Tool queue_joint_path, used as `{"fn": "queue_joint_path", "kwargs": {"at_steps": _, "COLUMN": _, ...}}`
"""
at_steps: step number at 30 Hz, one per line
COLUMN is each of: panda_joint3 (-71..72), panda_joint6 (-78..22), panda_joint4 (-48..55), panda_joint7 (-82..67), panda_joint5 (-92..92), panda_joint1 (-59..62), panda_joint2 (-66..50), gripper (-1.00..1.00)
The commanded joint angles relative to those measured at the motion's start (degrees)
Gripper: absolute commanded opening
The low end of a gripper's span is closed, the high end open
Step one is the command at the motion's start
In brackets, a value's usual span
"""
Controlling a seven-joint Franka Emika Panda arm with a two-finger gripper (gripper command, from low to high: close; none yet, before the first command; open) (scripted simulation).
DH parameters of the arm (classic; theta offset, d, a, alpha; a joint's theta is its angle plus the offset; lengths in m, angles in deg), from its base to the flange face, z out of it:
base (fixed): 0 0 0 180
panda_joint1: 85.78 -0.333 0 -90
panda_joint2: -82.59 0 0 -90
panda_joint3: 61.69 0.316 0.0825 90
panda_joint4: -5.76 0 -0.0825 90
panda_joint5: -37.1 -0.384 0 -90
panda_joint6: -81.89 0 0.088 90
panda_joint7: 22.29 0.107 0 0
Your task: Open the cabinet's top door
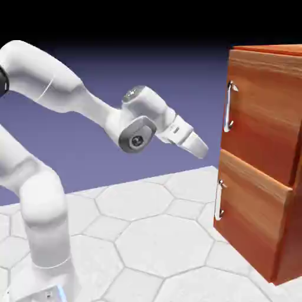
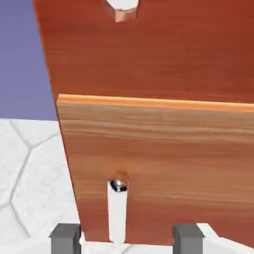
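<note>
Exterior view: you have the pale tiled floor spreading beneath everything, with the tall wood-grain cabinet standing upright on your right. Your white arm comes across from the exterior view's left, its wrist bent so the hand angles down toward the cabinet. The top door, which is what you're here for, is the upper front panel, and it looks shut. Below it you have the lower panel, whose lit top edge runs across the middle of the hand view. Your gripper hangs apart from the cabinet front, near the height where the two panels meet (lower than the top handle, mind you). Its jaws are spread wide and you have nothing pinched between them. The top handle is the longer upright silver bar; only its lower end shows at the top of the hand view. The lower handle, shorter, appears beyond the gap in your hand view. Smallest of all, your two grey fingertips sit well apart along that view's bottom edge.
</note>
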Motion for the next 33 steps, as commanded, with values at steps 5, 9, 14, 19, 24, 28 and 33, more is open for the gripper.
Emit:
{"fn": "queue_joint_path", "kwargs": {"at_steps": 5, "panda_joint3": -9.7, "panda_joint6": -2.9, "panda_joint4": 1.6, "panda_joint7": -6.4, "panda_joint5": -12.5, "panda_joint1": -8.7, "panda_joint2": -9.8, "gripper": 0.0}}
{"fn": "queue_joint_path", "kwargs": {"at_steps": 9, "panda_joint3": -17.5, "panda_joint6": -5.2, "panda_joint4": 2.8, "panda_joint7": -11.5, "panda_joint5": -22.4, "panda_joint1": -15.7, "panda_joint2": -17.6, "gripper": 0.0}}
{"fn": "queue_joint_path", "kwargs": {"at_steps": 14, "panda_joint3": -27.3, "panda_joint6": -8.0, "panda_joint4": 4.4, "panda_joint7": -17.9, "panda_joint5": -34.9, "panda_joint1": -24.5, "panda_joint2": -27.4, "gripper": 0.0}}
{"fn": "queue_joint_path", "kwargs": {"at_steps": 19, "panda_joint3": -37.0, "panda_joint6": -10.9, "panda_joint4": 6.0, "panda_joint7": -24.3, "panda_joint5": -47.4, "panda_joint1": -33.2, "panda_joint2": -37.1, "gripper": 0.0}}
{"fn": "queue_joint_path", "kwargs": {"at_steps": 24, "panda_joint3": -46.7, "panda_joint6": -13.8, "panda_joint4": 7.6, "panda_joint7": -30.7, "panda_joint5": -59.8, "panda_joint1": -42.0, "panda_joint2": -46.9, "gripper": 0.0}}
{"fn": "queue_joint_path", "kwargs": {"at_steps": 28, "panda_joint3": -54.5, "panda_joint6": -16.1, "panda_joint4": 8.8, "panda_joint7": -35.9, "panda_joint5": -69.8, "panda_joint1": -49.0, "panda_joint2": -54.7, "gripper": 0.0}}
{"fn": "queue_joint_path", "kwargs": {"at_steps": 33, "panda_joint3": -64.2, "panda_joint6": -18.9, "panda_joint4": 10.4, "panda_joint7": -42.3, "panda_joint5": -82.2, "panda_joint1": -57.7, "panda_joint2": -64.5, "gripper": 0.0}}
